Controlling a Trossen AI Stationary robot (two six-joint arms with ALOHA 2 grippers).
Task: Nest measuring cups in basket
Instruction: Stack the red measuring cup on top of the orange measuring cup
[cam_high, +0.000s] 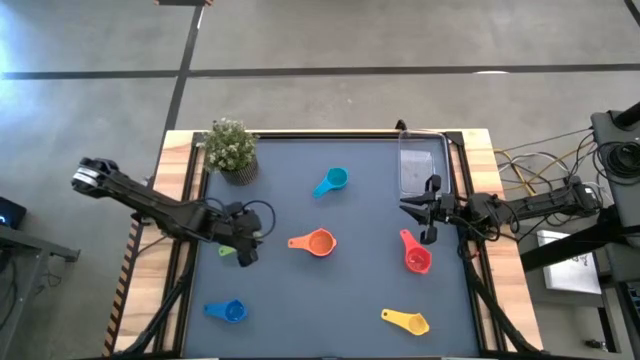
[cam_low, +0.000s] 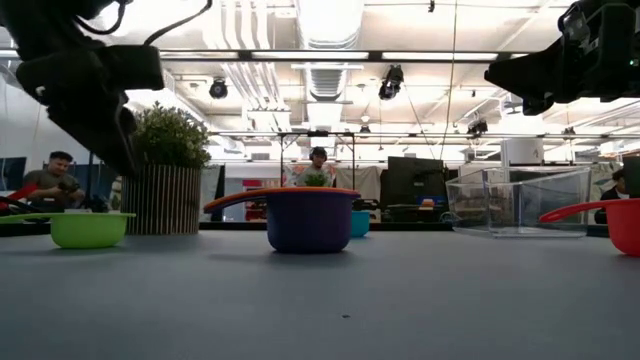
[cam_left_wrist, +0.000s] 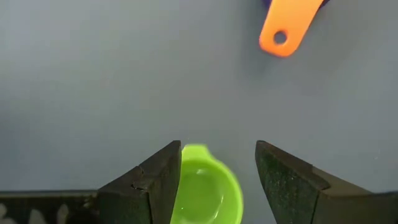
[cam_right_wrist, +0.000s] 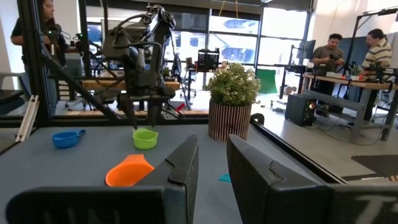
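Dark fingers of the left gripper (cam_left_wrist: 217, 180) stand apart and hold nothing, and its wrist view shows the green cup (cam_left_wrist: 205, 194) lying directly between and below them, the bowl partly hidden by one finger, so a straight descent looks like what the next move calls for. The cup's handle cannot be made out in that view, so its long axis relative to the jaws cannot be judged there; the high view shows only a sliver of green (cam_high: 228, 250) under the gripper (cam_high: 243, 243), at the table's left side. The low view adds that the green cup (cam_low: 90, 228) sits flat on the table with the gripper above it and not yet touching. Farther out, the orange cup (cam_high: 318, 243) lies near the table's middle, seemingly seated in the purple one (cam_low: 308, 221), which the low view and the left wrist view reveal. The light blue cup (cam_high: 333, 181) lies toward the back, the blue cup (cam_high: 229, 311) and yellow cup (cam_high: 406, 320) toward the front. The right gripper (cam_high: 428, 212) waits with fingers slightly parted and empty, just in front of the clear basket (cam_high: 403, 160) at the back right, with the red cup (cam_high: 416, 256) near it. The left arm is plainly nearer the green cup; the basket lies well across the table from it.
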